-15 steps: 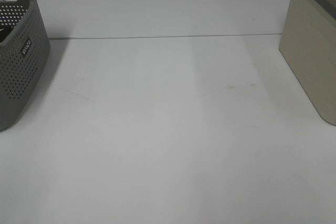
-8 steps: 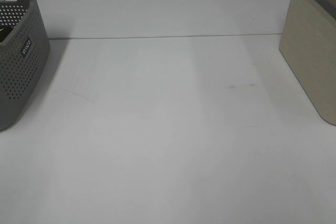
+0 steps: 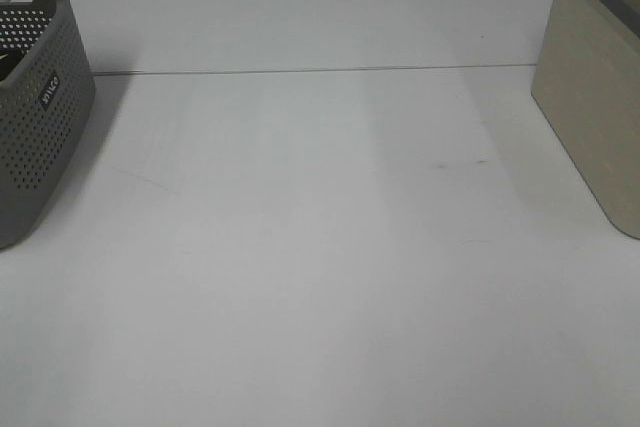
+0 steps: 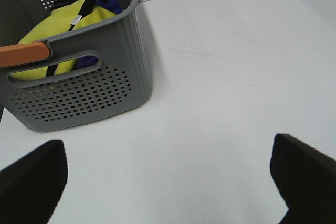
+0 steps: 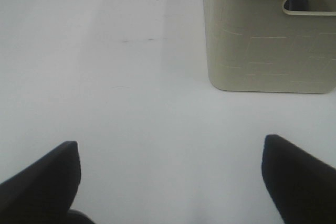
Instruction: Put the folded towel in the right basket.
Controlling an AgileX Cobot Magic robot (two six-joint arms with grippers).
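The folded towel shows in no view. The right basket (image 3: 592, 97) is a beige smooth-walled bin with a darker grey rim at the table's right edge, cut off by the frame. In the right wrist view the right basket (image 5: 268, 40) stands ahead of my right gripper (image 5: 170, 179), which is open over bare table with nothing between its fingers. My left gripper (image 4: 168, 182) is open too, holding nothing, over the table near the grey perforated basket. Neither gripper appears in the exterior high view.
A grey perforated basket (image 3: 35, 97) with a small label stands at the table's left edge. In the left wrist view the grey perforated basket (image 4: 79, 93) holds a yellow cloth (image 4: 63, 19) and something blue-purple. A white table (image 3: 320, 247) lies between the baskets.
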